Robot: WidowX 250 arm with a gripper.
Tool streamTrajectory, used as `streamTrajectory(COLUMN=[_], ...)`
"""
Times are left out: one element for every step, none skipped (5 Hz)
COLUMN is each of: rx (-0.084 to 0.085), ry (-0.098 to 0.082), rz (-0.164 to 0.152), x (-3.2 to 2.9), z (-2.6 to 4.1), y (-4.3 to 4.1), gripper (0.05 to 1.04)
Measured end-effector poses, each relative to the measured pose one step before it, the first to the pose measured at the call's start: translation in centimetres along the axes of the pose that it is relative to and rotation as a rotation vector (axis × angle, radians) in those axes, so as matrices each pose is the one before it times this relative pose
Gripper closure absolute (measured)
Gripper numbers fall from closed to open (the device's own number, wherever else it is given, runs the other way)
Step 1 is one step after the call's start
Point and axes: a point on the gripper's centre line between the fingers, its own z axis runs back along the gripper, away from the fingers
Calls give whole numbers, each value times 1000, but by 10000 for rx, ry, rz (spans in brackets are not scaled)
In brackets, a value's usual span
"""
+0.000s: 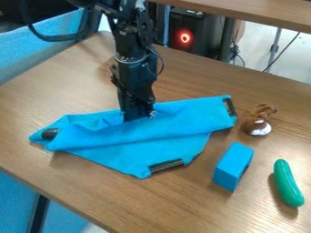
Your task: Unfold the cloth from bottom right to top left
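The blue cloth (142, 143) lies partly folded on the wooden table, with a ridge running across it from left to right. Dark patches show at its left corner, its upper right corner and its lower edge. My gripper (138, 116) points straight down at the cloth's upper middle edge, its tips against or just behind the raised fabric. The cloth hides part of the tips, and whether they hold fabric I cannot tell.
Right of the cloth stand a blue block (233, 166) and a brown and white plush toy (259, 120). A green cucumber-like toy (288, 183) lies farther right. The table's (79, 198) front edge slants across the lower left.
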Motion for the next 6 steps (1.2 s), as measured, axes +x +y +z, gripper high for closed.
streamTrajectory(rx=[228, 155, 98, 182, 271, 153], ry=[-112, -130, 58, 121, 14, -221], rz=[599, 518, 393, 20, -322, -148], x=[1313, 1984, 1949, 797, 96, 567], z=[-77, 22, -632, -1064, -1340, -182], y=[2360, 2307, 2135, 890, 292, 317], gripper=[1024, 1024, 1024, 1007, 859, 597])
